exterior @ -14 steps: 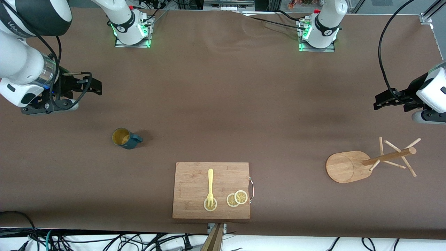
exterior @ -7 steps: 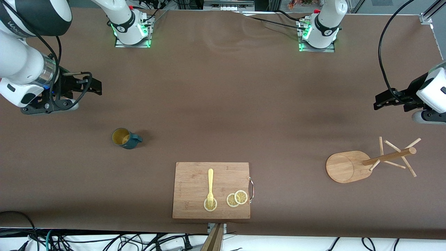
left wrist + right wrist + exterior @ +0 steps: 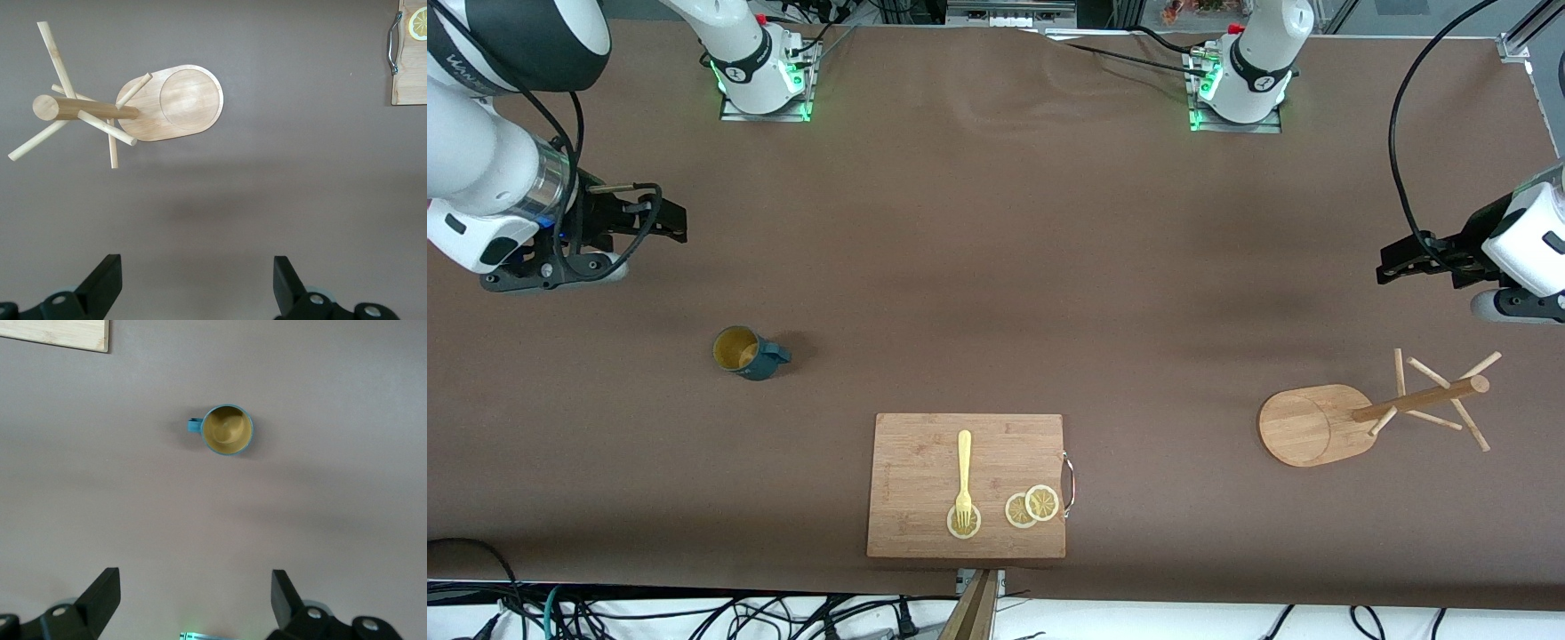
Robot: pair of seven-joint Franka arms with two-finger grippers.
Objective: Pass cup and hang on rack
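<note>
- Front view: the table (image 3: 996, 222) carries everything, with the two arm bases along the edge farthest from the camera.
- The board (image 3: 925, 462) sits at the middle of the near edge with a fork (image 3: 964, 471) and three lemon slices (image 3: 1032, 507) on it; it probably plays no part in the task.
- The rack (image 3: 1316, 427) stands toward the left arm's end of the table, nearer the camera than the left gripper. Its oval base rests flat and its pegs angle off the central pole (bare, so any peg is free for the cup).
- The right gripper (image 3: 660, 222) hangs over the table near the right arm's end, fingers spread wide and holding nothing; it is the one close to the cup, so I judge it is placed to make the first pick.
- The left gripper (image 3: 1400, 260) hangs over the table at the left arm's end, just by the rack, jaws fully apart and empty; I judge it is set there to receive the cup and hang it.
- The cup (image 3: 745, 352) stands upright on the table, between the right gripper and the board, handle pointing toward the table's middle. Nothing touches it, so the pass has not begun.
</note>
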